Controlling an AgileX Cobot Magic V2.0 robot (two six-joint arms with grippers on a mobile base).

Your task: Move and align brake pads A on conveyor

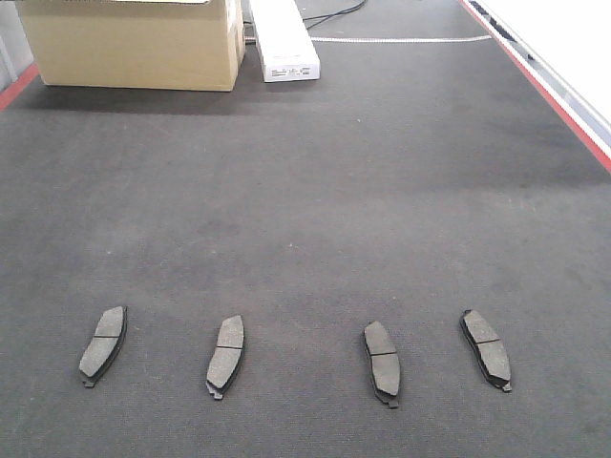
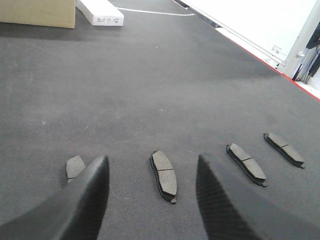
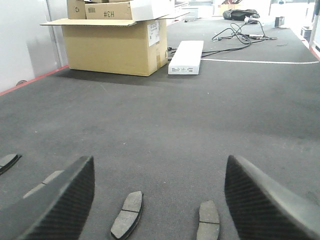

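Four brake pads A point(image 1: 103, 345) are lying spaced in a rough row across the conveyor point(image 1: 315, 191), angles differing, so squaring looks left. Left gripper point(image 2: 152, 200) and right gripper point(image 3: 159, 200) are hovering, fingers point(image 3: 60, 200) wide apart, empty.

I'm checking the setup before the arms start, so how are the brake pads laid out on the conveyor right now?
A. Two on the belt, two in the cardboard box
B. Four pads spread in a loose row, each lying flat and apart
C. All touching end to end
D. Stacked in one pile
B: the front view shows four brake pads flat on the conveyor, with bare belt between them.
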